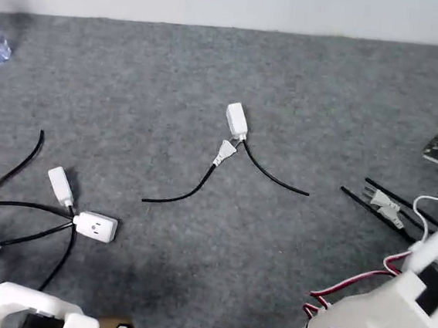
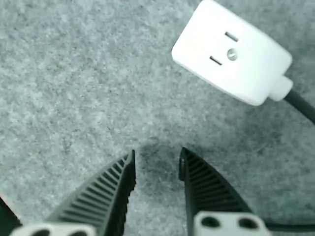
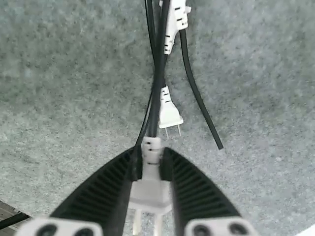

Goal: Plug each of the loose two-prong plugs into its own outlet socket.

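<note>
Right claw (image 3: pixel 148 153) pinches a white two-prong plug (image 3: pixel 150 191) among black cords (image 3: pixel 157 88); left claw (image 2: pixel 157 153) gapes over fuzzy grey carpet (image 2: pixel 74 88) near a white plastic socket (image 2: pixel 231 54).

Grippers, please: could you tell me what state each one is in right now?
Left gripper: open, holding nothing, near a white outlet socket.
Right gripper: shut on a white two-prong plug.

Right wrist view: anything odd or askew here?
Yes. The right gripper is shut on a white two-prong plug whose prongs point back toward the wrist, its black cord leading outward, so it seems reversed for insertion.
</note>
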You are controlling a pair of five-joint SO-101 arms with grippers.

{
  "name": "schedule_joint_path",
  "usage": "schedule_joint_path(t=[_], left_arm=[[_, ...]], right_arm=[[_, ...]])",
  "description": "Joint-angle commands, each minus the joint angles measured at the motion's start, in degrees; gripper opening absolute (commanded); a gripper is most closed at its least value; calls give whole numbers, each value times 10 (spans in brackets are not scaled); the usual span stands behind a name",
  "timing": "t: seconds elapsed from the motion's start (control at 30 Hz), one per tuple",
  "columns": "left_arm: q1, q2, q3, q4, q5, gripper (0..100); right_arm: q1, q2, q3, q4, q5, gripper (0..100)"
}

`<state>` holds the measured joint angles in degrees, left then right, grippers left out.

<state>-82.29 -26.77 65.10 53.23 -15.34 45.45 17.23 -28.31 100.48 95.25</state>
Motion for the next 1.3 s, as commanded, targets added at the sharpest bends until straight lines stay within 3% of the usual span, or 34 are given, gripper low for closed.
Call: schedule_joint_path(t=[0.0,0.1,0.2,0.37,0.6,0.7,0.87,1.1,1.27], left_arm=[[6,-14,-3,-8,-25,141],[15,-11,-3,-7,-49,141],[18,-12,-3,4,-53,141],[18,-12,-3,4,-53,141],[18,-11,-3,2,-53,141],[18,-11,-3,1,-52,141],[18,-11,-3,1,-51,140],[18,-11,-3,1,-53,140],[18,-11,-3,1,-53,139]], right_arm=[[5,-12,-3,24,-7,322],[-3,-23,-2,24,-34,478],[-17,-36,4,24,-48,515],[-96,-96,79,24,-111,463],[-322,-221,193,2,-280,300],[-406,-240,233,-57,-375,276],[-482,-235,305,-175,-477,275],[-594,-118,309,-240,-518,274],[-600,15,236,-243,-518,274]])
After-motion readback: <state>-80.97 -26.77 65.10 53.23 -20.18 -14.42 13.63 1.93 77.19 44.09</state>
